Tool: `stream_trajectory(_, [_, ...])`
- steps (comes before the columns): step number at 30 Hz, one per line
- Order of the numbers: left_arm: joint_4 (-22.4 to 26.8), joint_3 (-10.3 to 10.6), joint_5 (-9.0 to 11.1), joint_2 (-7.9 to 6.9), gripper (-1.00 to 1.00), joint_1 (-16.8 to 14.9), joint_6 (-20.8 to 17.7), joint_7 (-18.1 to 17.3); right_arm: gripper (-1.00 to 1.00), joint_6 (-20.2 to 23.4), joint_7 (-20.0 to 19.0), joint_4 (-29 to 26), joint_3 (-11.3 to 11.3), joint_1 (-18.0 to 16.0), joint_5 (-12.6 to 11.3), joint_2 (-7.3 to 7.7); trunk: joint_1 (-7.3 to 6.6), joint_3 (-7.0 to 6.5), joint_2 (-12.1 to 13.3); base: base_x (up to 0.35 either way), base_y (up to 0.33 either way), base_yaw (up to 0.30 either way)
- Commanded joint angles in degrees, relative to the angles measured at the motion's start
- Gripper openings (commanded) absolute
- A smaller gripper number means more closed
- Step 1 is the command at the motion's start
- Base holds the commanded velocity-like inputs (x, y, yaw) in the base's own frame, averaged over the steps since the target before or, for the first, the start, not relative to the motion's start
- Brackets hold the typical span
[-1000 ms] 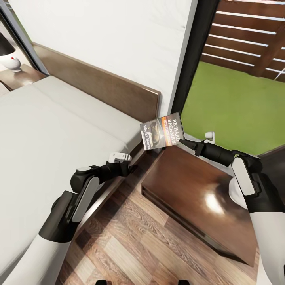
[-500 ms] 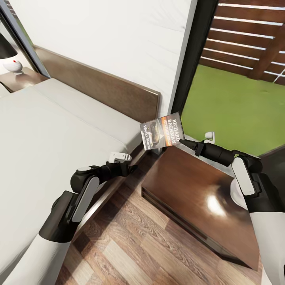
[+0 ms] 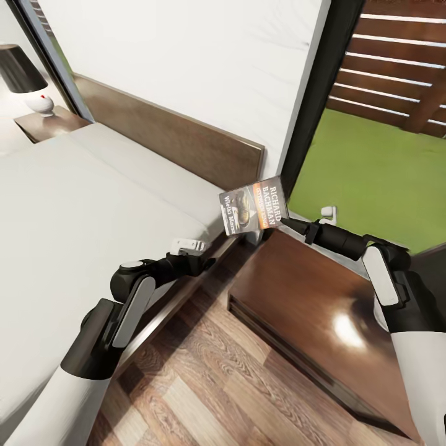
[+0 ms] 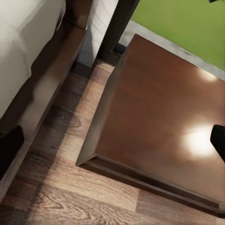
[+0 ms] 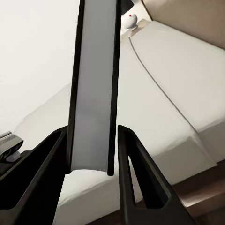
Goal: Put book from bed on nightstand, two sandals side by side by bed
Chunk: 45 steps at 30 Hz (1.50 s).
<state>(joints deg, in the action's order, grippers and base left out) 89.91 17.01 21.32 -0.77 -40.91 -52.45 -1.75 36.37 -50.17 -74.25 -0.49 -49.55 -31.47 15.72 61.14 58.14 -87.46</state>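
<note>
The right tool [image 3: 286,220] pinches the small thick hardcover book with a dark cover, an orange band and white "Richard Bachman" lettering [image 3: 253,208] by one edge, holding it in the air with its cover turned toward the head camera. In the head view the book hangs above the gap between the low platform bed of dark brown wood with a pale grey mattress [image 3: 80,210] and the low square dark brown wooden nightstand with a glossy top [image 3: 310,303], near the nightstand's far corner and touching neither. In the right wrist view the book [image 5: 93,89] shows edge-on as a long pale strip clamped between the two black fingers [image 5: 136,178], with the mattress [image 5: 178,84] beyond it.

The left arm reaches forward low beside the bed's wooden side rail, and its tool [image 3: 201,263] sits just over the brown wood-plank floor [image 3: 204,384]; whether that tool is spread or pressed together cannot be told. The left wrist view looks down on the nightstand [image 4: 159,122], whose top carries a bright reflection, with the bed rail [image 4: 51,70] to one side and the plank floor [image 4: 61,187] between them.

At the far side of the bed stands a second dark nightstand [image 3: 49,122] bearing a white lamp with a black shade [image 3: 28,77]. Behind the near nightstand a tall black window frame [image 3: 316,93] separates the white wall [image 3: 186,56] from green grass [image 3: 371,167] and a brown slatted fence [image 3: 396,56] outside.
</note>
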Motion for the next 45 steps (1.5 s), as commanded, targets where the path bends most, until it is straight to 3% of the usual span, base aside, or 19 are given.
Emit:
stream_trajectory(1, [0.0, 0.0, -0.2, -0.02, 1.0, 0.0, -0.2, -0.2, -1.0, 0.4, 0.0, 0.0, 0.0, 0.0, -0.3, 0.01, 0.22, 0.13, -0.4, 0.0, 0.0, 0.145])
stream_trajectory(40, [-0.6, 0.0, -0.1, -0.09, 1.0, 1.2, -0.3, -0.1, -1.0, 0.3, 0.3, 0.2, 0.2, 0.0, -0.4, -0.11, 8.79, 3.82, -16.1, 0.0, 0.0, 0.148])
stream_trajectory(45, [-0.5, 0.0, -0.2, -0.07, 1.0, 1.3, -0.3, -0.2, -1.0, 0.1, 0.4, 0.2, 2.6, 0.0, -0.4, -0.31, 9.89, 4.34, -18.1, 0.0, 0.0, 0.176])
